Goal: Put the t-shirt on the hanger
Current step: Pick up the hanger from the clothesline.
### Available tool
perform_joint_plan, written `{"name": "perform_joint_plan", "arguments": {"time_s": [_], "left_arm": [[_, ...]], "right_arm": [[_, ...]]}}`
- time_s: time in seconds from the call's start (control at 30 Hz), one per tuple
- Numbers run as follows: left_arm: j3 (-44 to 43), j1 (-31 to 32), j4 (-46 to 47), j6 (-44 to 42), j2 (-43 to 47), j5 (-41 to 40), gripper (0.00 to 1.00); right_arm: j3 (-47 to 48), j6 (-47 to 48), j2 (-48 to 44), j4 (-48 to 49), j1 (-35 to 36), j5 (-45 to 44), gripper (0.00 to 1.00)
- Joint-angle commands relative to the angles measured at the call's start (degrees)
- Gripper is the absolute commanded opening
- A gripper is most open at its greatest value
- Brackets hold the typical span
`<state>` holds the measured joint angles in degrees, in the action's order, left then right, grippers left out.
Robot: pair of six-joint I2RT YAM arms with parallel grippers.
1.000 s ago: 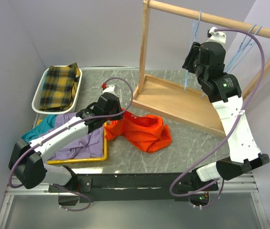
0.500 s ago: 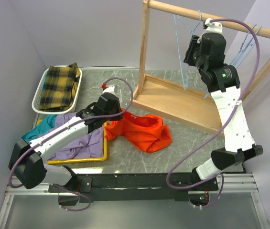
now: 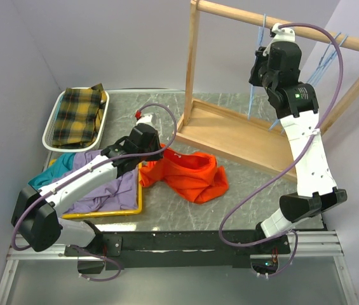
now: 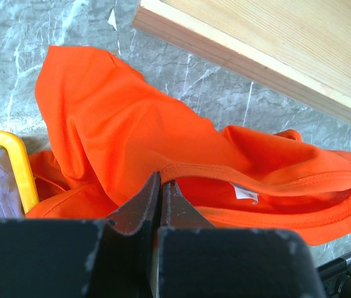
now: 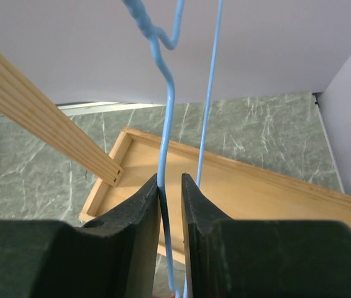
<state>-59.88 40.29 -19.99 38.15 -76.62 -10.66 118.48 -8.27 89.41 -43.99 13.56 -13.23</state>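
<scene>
Table (image 3: 249, 184): grey marble, walled at the left and the back. Bare stone lies right of the t-shirt and along the near edge.
Rack (image 3: 193, 70): wooden frame on the far right part. Its base plank runs slantwise, with its near edge just beside the t-shirt.
Tray (image 3: 103, 213): yellow rim, at the near left, holding a purple garment (image 3: 112, 190) with a teal garment (image 3: 42, 178) at its left.
Basket (image 3: 49, 130): white, in the far left corner, with a plaid cloth (image 3: 81, 114) in it.
T-shirt (image 3: 189, 175): crumpled heap at mid-table. Its long axis runs left to right, its left end is against the tray's rim, and its collar gapes toward the right.
Hanger (image 5: 168, 124): hangs from the rack's top rail with the hook uppermost and the wire running up and down. Other hangers (image 3: 325, 60) sit farther right on the rail.
Left gripper (image 4: 158, 180): fingers pressed together on a fold at the t-shirt's collar.
Right gripper (image 5: 170, 180): raised at the rail. Its fingers are a narrow gap apart with the hanger's wire between them, against the left finger.
</scene>
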Motion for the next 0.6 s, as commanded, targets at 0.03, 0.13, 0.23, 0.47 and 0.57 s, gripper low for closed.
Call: {"name": "perform_joint_plan", "arguments": {"time_s": [0.03, 0.13, 0.23, 0.47, 0.57], "left_arm": [[-2.2, -0.3, 0.4, -1.1, 2.2, -0.4, 0.03], [-2.0, -0.2, 0.5, -1.0, 2.3, -0.2, 0.03], [-1.8, -0.3, 0.5, -1.0, 2.4, -0.3, 0.03], [-1.7, -0.4, 0.7, -0.9, 2.4, -0.2, 0.03], [-1.9, -0.3, 0.7, -0.9, 2.4, -0.5, 0.03]], "right_arm": [[-0.9, 1.2, -0.9, 3.2, -0.3, -0.3, 0.21], [-4.2, 0.8, -2.7, 5.7, -0.3, -0.5, 0.23], [-7.7, 0.2, -4.7, 7.9, -0.2, -1.3, 0.33], [-7.3, 1.9, -3.9, 8.6, -0.3, -3.4, 0.31], [-8.0, 2.7, -4.3, 10.8, -0.3, -4.0, 0.26]]}}
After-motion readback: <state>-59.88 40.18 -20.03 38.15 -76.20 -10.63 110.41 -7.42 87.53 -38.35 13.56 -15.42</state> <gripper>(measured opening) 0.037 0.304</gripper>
